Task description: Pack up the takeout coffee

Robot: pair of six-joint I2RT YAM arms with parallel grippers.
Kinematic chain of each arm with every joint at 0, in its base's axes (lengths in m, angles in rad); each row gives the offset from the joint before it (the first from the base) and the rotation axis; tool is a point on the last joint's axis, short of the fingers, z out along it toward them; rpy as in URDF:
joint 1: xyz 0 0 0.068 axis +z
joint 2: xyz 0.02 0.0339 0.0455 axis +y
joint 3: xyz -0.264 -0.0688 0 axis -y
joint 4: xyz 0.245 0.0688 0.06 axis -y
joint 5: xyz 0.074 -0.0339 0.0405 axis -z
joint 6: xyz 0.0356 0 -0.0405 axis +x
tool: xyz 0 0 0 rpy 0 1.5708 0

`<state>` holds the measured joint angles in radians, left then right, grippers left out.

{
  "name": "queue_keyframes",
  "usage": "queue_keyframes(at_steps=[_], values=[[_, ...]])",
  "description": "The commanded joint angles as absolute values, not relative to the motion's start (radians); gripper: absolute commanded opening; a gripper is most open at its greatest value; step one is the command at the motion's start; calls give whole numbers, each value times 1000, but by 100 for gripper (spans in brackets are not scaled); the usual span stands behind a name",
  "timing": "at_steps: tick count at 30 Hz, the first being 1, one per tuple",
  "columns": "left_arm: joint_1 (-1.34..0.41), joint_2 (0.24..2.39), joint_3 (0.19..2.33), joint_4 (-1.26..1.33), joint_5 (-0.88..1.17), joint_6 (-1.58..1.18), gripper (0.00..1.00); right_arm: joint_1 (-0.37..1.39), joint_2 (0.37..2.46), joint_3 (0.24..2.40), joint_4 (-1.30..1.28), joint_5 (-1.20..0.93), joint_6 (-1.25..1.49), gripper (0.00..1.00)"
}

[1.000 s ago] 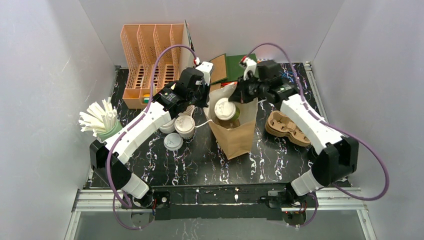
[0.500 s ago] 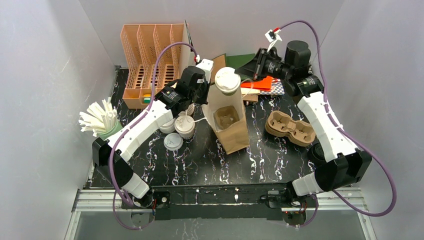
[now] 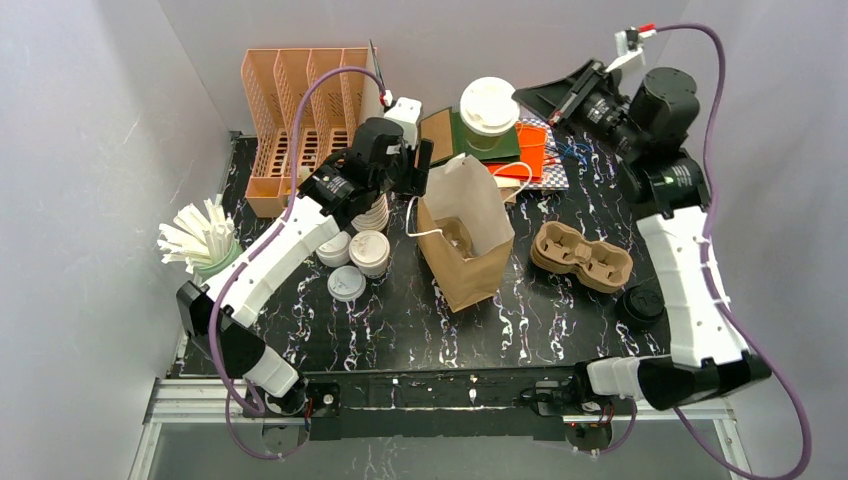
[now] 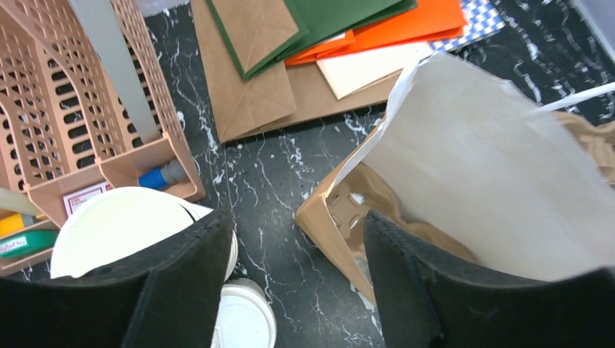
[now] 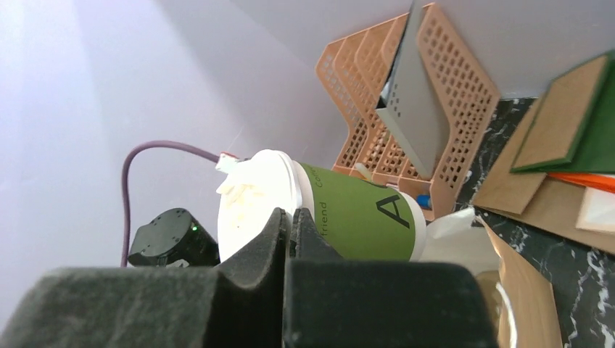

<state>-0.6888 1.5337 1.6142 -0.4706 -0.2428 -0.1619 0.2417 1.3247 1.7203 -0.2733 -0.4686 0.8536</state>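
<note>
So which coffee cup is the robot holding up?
The green cup, pinched by its white lid in the right end effector. Stacks of loose white lids stand on the table beside the left arm.

Plain white walls (image 3: 100, 120) close in three sides. A black, white-veined marble-patterned tabletop (image 3: 400, 330) sits under soft, even light.
</note>
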Motion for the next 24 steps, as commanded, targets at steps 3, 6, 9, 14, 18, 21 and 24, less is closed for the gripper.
queue_keyframes(at_steps=[3,6,9,14,18,21,24], values=[[-687,1456,1726,-468,-198,-132,68,234,1152,1686,-495,-74,873,1],[-686,1462,1777,-466,-137,-130,70,235,1081,1646,-588,47,818,1],[-687,1477,1818,-465,-74,-141,73,234,1012,1586,-695,160,796,1],[-686,1494,1830,-465,-115,-156,72,235,874,1344,-773,161,845,1],[-685,1510,1850,-478,-180,-170,70,235,743,1074,-646,161,974,1],[-686,1539,1882,-523,-180,-177,70,233,670,911,-551,165,1039,1],[-684,1550,1885,-549,-187,-190,69,234,623,826,-551,197,1071,1]])
